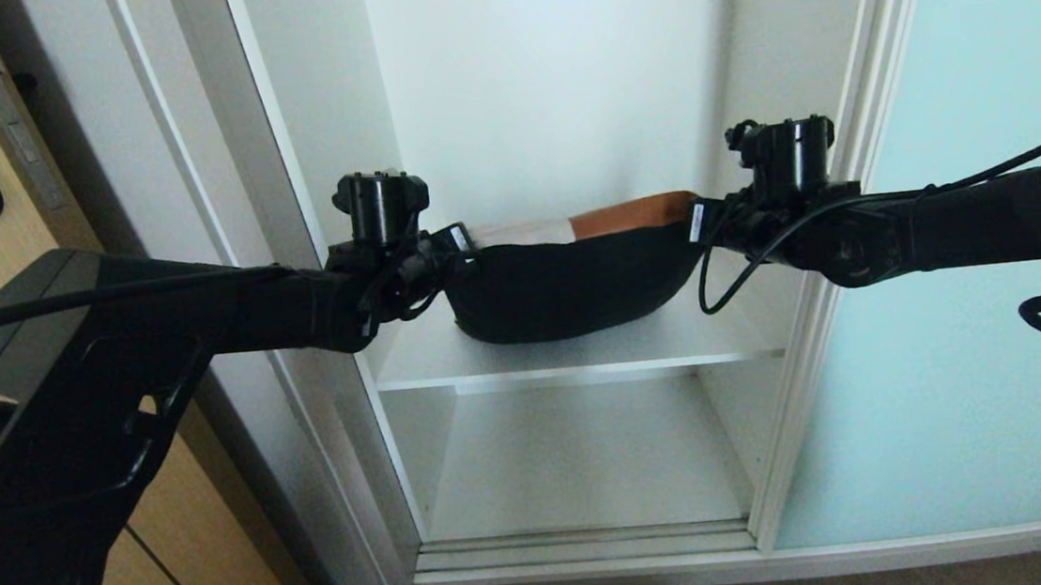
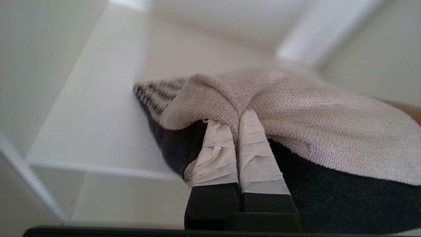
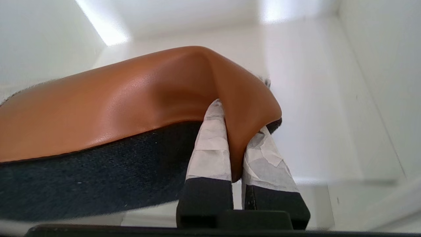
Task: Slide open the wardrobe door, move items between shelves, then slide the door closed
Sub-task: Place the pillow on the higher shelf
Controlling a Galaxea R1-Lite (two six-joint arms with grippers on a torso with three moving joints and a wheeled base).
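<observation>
Wardrobe door (image 1: 982,290) stands slid to the right, interior exposed. Cushion (image 1: 567,284) hangs between both arms, sagging above the shelf (image 1: 573,354); contact with the board cannot be determined. Left gripper (image 2: 237,120) jaws closed on the cream corner. Right gripper (image 3: 237,130) jaws closed on the orange corner.

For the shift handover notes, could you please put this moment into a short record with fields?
door: sliding wardrobe door slid to the right, wardrobe open
item: cushion held up between both tools, dark back sagging toward the shelf below
left tool: left gripper shut on the cushion's cream knit corner
right tool: right gripper shut on the rust-orange corner
shelf: white shelf below the cushion; contact cannot be told
lower compartment: bottom board visible, nothing seen on it
</observation>
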